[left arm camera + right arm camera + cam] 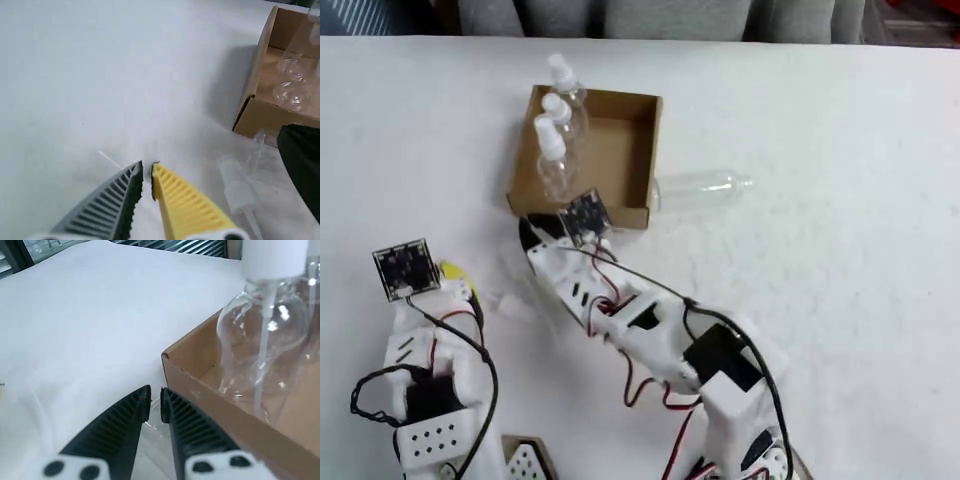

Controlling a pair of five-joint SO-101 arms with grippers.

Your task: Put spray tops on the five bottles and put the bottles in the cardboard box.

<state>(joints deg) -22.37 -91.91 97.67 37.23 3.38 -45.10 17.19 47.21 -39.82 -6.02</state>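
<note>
Left claw (147,172): pressed together and holding nothing, low over the counter (840,130) toward its near left side.
Top (236,192): loose and lying flat, just beside my left claw, between it and the box.
Right claw (155,404): pressed together and empty as far as I can see, at the box's near left corner. A clear thing (150,437) lies under it; it may be a bottle, but I cannot tell.
Box (620,165): mid-counter, toward the far edge.
Step, as I judge it: cap the next bottle. I'd spread the left claw and take the top by its head with the tube hanging down. The right claw would steady a bottle upright by its body, and I'd feed the tube into the neck before twisting.
Counts: three capped bottles (558,165) standing along the box's left wall. One bare bottle (700,190) lying just right of the box. One loose top. One box.
</note>
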